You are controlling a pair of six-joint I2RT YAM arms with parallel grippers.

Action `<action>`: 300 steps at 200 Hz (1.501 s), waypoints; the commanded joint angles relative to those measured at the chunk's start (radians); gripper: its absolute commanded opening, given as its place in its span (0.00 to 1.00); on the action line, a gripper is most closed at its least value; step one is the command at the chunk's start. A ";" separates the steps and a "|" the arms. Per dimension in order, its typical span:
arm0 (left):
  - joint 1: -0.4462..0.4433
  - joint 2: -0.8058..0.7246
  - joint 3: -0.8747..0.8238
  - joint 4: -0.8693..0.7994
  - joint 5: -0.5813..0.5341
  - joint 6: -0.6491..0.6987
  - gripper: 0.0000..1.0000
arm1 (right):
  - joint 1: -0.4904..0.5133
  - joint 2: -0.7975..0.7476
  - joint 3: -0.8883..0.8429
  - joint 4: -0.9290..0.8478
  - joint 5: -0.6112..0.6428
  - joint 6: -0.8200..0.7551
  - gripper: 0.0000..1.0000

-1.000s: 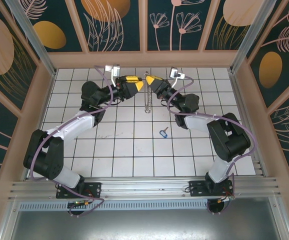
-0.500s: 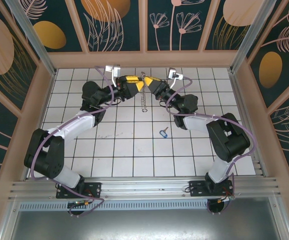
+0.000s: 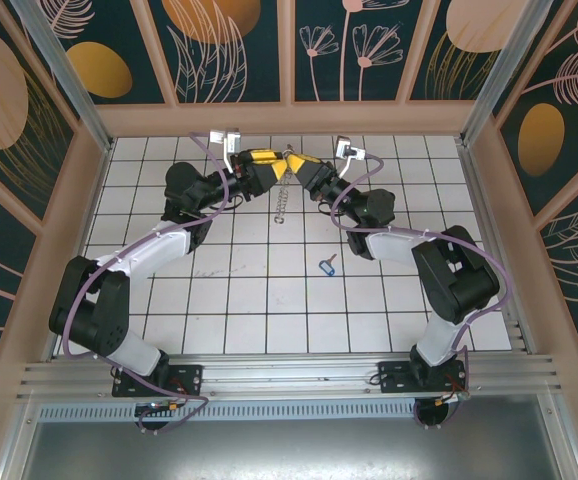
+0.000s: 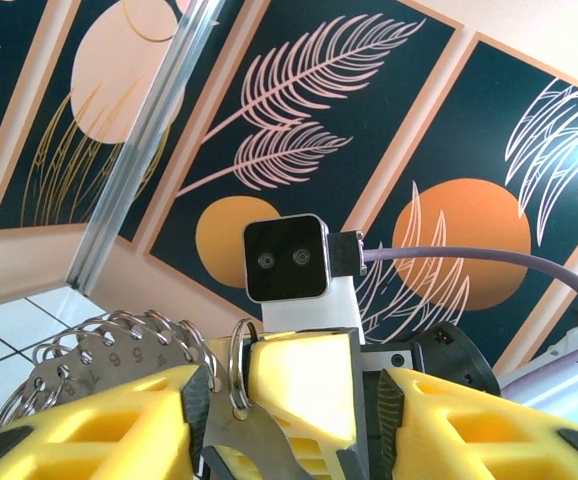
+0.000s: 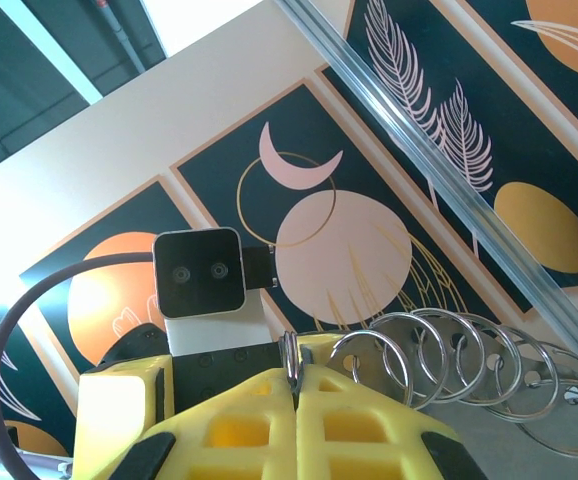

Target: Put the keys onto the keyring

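The key (image 3: 327, 265), blue-headed with a short silver blade, lies flat on the white tiles right of centre, apart from both arms. At the far middle my two grippers meet tip to tip above the floor. The right gripper (image 3: 295, 163) (image 5: 294, 388) is shut on a small silver split ring (image 5: 290, 355) (image 4: 237, 362) of the keyring. The keyring's silvery rings and tags (image 5: 439, 362) (image 4: 89, 355) hang below as a string (image 3: 282, 203). The left gripper (image 3: 276, 166) (image 4: 291, 392) is open, its jaws straddling the right gripper's fingertips and that ring.
White tiled floor (image 3: 259, 300) inside a pink-framed enclosure with patterned walls (image 3: 229, 50). Both forearms slant over the far half. Purple cables (image 3: 204, 150) loop near each wrist. The metal rail (image 3: 289, 375) with the arm bases runs along the near edge.
The two grippers have barely moved. The hanging string of silvery pieces has swung left. The blue key has not moved.
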 commanded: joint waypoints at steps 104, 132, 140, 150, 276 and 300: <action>0.001 0.029 0.021 0.037 0.012 0.019 0.35 | 0.031 0.014 0.028 0.139 -0.014 0.026 0.00; 0.001 0.027 0.018 0.041 0.011 0.019 0.30 | 0.031 0.013 0.025 0.138 -0.012 0.024 0.00; 0.001 0.026 0.016 0.044 0.010 0.018 0.28 | 0.031 0.012 0.024 0.138 -0.013 0.024 0.00; 0.001 0.022 0.012 0.047 0.008 0.018 0.24 | 0.031 0.011 0.023 0.136 -0.011 0.023 0.00; 0.001 -0.013 0.019 -0.025 -0.012 0.064 0.00 | 0.006 -0.063 0.000 0.053 -0.027 0.014 0.38; 0.001 -0.033 0.038 -0.134 -0.010 0.149 0.00 | -0.048 -0.169 -0.046 -0.070 -0.048 -0.036 0.42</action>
